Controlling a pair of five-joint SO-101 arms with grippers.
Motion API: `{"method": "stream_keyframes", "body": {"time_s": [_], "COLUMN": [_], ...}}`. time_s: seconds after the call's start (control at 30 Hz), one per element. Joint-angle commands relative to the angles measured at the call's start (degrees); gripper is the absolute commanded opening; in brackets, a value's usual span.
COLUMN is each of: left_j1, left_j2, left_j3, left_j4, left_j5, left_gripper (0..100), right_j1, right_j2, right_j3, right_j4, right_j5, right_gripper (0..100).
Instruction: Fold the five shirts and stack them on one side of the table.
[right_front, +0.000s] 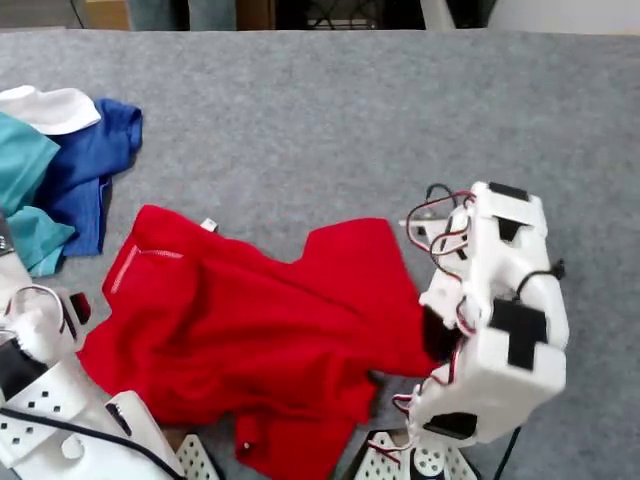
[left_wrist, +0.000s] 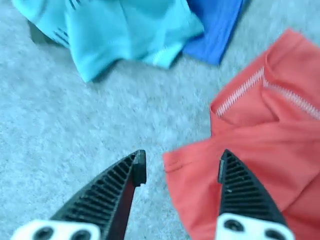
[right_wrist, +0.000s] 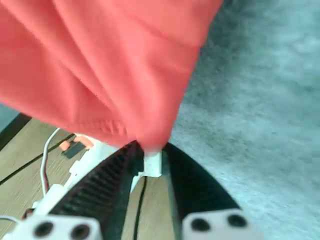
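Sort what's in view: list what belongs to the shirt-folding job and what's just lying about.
Job:
red shirt, pinched in the right gripper
left gripper, fingers open at the red shirt's edge
teal shirt, blue shirt and white shirt, heaped together

Lying about:
grey mat
wooden tabletop past the mat
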Motion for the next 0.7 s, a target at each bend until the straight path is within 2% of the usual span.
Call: {"method": "stream_keyframes", "body": {"time_s": [0.0,0.27,0.37,0.5,0.67], "left_j1": [0.13,3.21,3.21,3.21,3.21], "left_j2": [0.18,0.18,0.18,0.18,0.09], "left_j3": [-4.88,-9.36,-9.36,-7.52,-7.25], "left_j4": [-0.97,-0.44,-0.44,-0.18,2.55], "left_j5": [3.96,5.01,5.01,5.01,4.57], "left_gripper": [25,25,25,25,25], "right_j1": [1.14,0.88,0.44,-5.63,-14.07], "right_j2": [-9.01,-25.8,-28.09,-24.13,-11.56], "right_j3": [-0.66,-1.36,-4.26,-9.19,-16.75], "right_j4": [0.97,0.53,-2.81,-5.19,-9.49], "right_j5": [0.44,0.7,-0.18,-9.58,-23.38], "right_gripper": [18.4,12.9,11.7,12.0,12.8]}}
